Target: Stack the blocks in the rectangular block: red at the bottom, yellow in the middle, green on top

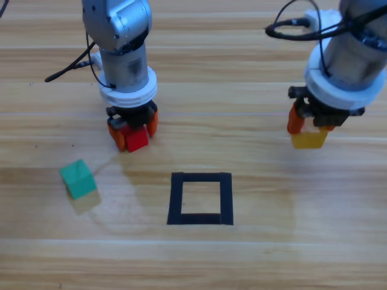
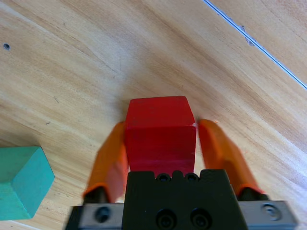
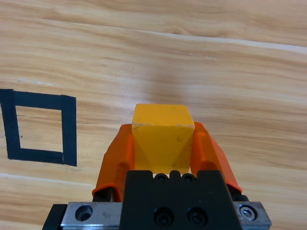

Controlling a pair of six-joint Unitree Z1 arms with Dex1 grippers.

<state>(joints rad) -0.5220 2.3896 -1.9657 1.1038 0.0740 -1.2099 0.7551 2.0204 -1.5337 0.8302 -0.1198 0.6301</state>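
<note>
On the left of the worktop (image 1: 254,78) the green (image 1: 78,179) cube sits free, turned askew to the wood grain, well apart from the outline (image 1: 200,199). It is not in my way now, but it lies just beside my left hand (image 1: 133,134) in the left wrist view, so a low sweep on that side could knock it farther off.

My left hand has the red (image 1: 137,139) cube between its 2 open jaws, up and to the left of the outline. The risk I see: red sits toward the jaw tips, so it could twist or slip as I carry it, and then land crooked or across the tape instead of on the wood inside. A crooked base would make yellow and green hard to balance.

The outline in the middle holds nothing yet, and nothing lies between it and either hand.

My right hand (image 1: 309,130) is pinching the yellow (image 1: 309,138) cube, well off to the upper right of the outline. If both arms move to the middle at once they may collide, or yellow may arrive before red, so I judge red should go first while the right hand waits.
</note>
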